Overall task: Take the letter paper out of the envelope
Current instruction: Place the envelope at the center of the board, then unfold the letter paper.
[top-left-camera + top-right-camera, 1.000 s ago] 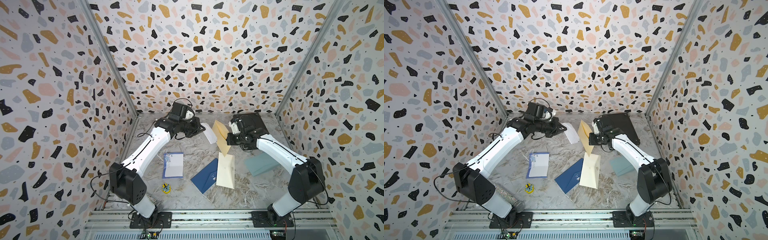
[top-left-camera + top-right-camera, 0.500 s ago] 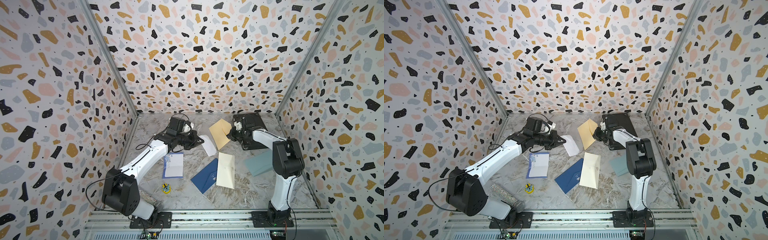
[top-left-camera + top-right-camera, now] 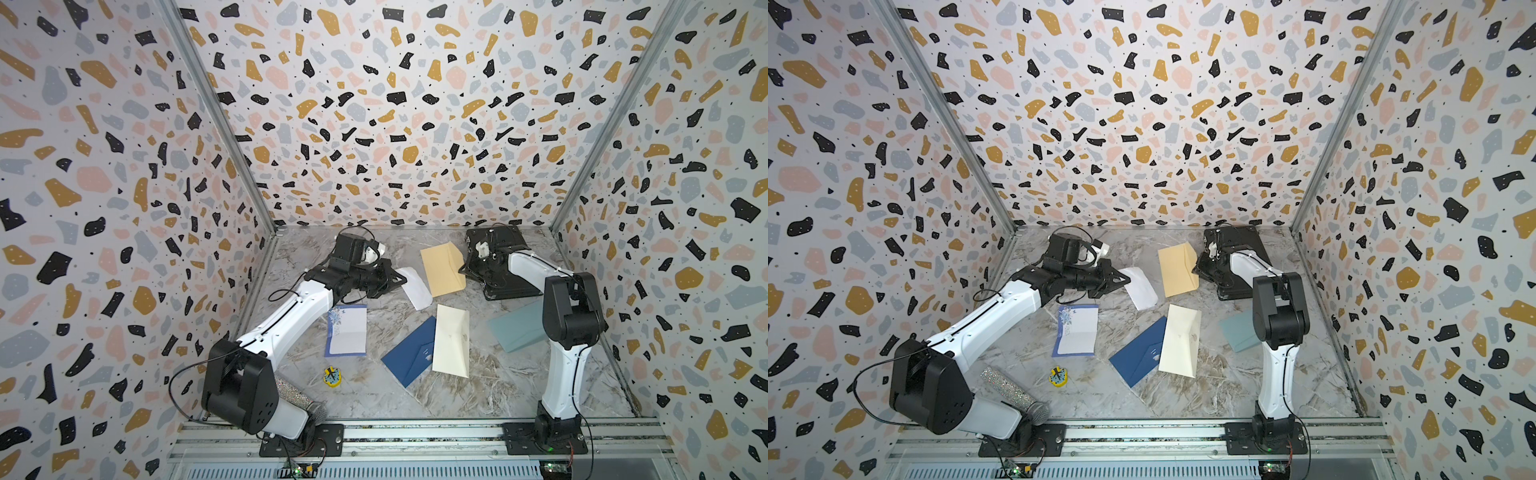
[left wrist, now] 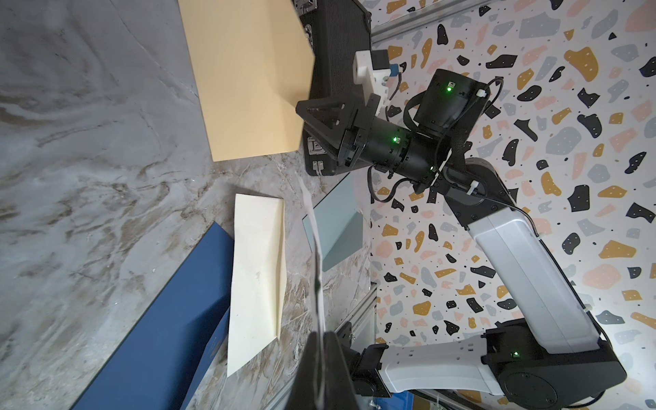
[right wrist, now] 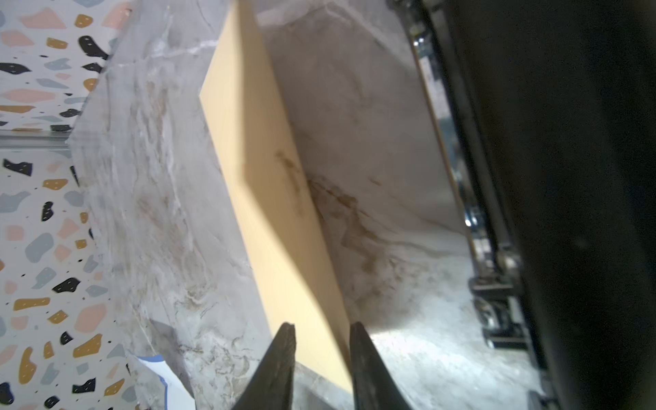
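Two grippers, two different states here. The left gripper (image 3: 397, 279) is clamped tight on one end of the white letter paper (image 3: 415, 289). In the left wrist view we see the letter paper (image 4: 316, 248) edge-on, running straight out from between the pinched fingertips. In both top views the paper sits just beside the tan envelope (image 3: 442, 270), completely outside it. Its far end is low over the marble table (image 3: 374, 399), and we can't tell if it touches the surface or the envelope.

The right gripper (image 5: 321, 328) has its jaws parted. In the right wrist view the tan envelope (image 5: 262, 198) has its near corner in the gap between the fingers (image 5: 284, 355), and we see no squeeze on it. The envelope looks tilted, one long edge raised with a shadow under it. Just behind that gripper there's a black case (image 3: 513, 289) at the back of the table.

Further out toward the front:
- a cream envelope (image 3: 451, 340) overlapping a navy envelope (image 3: 409, 357)
- a teal envelope (image 3: 515, 328) partly hidden by the right arm
- a blue-bordered sheet (image 3: 347, 332) next to the left forearm
- a little yellow thing (image 3: 332, 376)
- a glittery microphone (image 3: 1013, 392) by the left arm's base
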